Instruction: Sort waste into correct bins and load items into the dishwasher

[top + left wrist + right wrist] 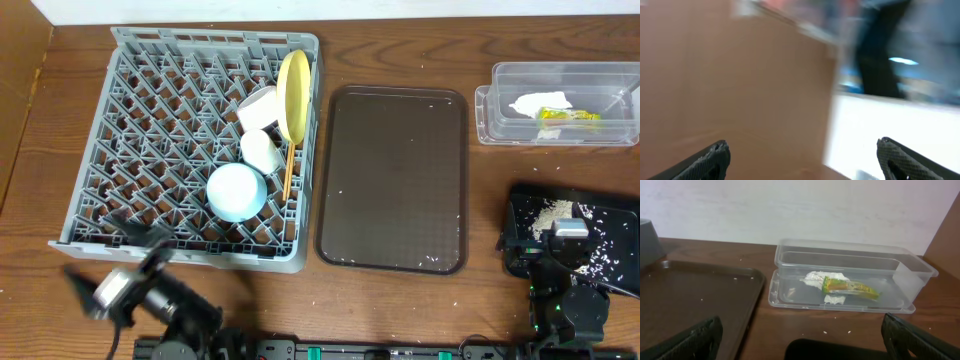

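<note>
The grey dish rack [130, 150] at the left holds the upright yellow plate [294, 95], the pinkish-white bowl [258, 108], the white cup [262, 150], the light blue bowl [236, 191] and the chopsticks [288, 172]. The clear tub [560, 130] holds the napkin [540, 102] and the wrapper [568, 116]; both show in the right wrist view, napkin [815, 278] and wrapper [847, 286]. Crumbs [552, 214] lie in the black bin [620, 225]. My left gripper [801, 145] is open and empty, blurred, near the rack's front left corner [125, 235]. My right gripper [801, 322] is open and empty over the black bin [568, 230].
The dark brown serving tray [392, 180] lies between rack and bins, a few crumbs on it. Loose crumbs [825, 331] dot the table before the tub. A brown board stands along the table's left edge [20, 100].
</note>
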Available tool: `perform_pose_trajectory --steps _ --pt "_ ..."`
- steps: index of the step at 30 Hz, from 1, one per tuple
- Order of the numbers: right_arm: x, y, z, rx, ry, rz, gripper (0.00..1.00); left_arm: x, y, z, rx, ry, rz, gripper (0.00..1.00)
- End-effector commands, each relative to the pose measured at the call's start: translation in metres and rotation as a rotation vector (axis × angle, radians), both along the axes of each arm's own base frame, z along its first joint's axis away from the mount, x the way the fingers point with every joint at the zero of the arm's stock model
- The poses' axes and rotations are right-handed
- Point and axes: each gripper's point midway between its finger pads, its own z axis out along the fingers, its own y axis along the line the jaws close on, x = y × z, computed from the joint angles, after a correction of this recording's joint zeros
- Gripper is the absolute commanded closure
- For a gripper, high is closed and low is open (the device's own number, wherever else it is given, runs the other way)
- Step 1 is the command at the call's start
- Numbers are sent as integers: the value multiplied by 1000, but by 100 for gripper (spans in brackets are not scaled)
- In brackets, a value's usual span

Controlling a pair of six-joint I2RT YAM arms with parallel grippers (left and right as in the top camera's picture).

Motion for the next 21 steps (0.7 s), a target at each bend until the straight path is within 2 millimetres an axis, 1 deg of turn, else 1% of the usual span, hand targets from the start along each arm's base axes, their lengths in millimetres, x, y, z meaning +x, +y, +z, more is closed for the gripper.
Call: perform_pose_trajectory --steps 1,2,5,9,12,14,17,21 --pt "0 -2 0 13 -1 -8 1 45 -62 -3 138 54 -418 5" --pt "0 -2 0 13 -1 -8 1 55 -66 -20 86 81 -476 5" --pt "0 -2 0 13 -1 -8 1 67 -68 -51 5 125 -527 5" --pt "0 -2 0 13 -2 -8 1 76 -71 -77 -43 202 -555 5" --pt "0 -2 0 13 -2 -8 1 81 -79 -93 -53 273 -601 5" --pt "0 -2 0 13 -2 -8 1 86 -89 -113 -70 357 -659 5" --pt "0 -2 0 13 -2 -8 1 89 -103 -143 -105 477 -741 5" --pt "0 -2 0 13 -2 -8 1 87 -111 -174 -158 591 -782 5"
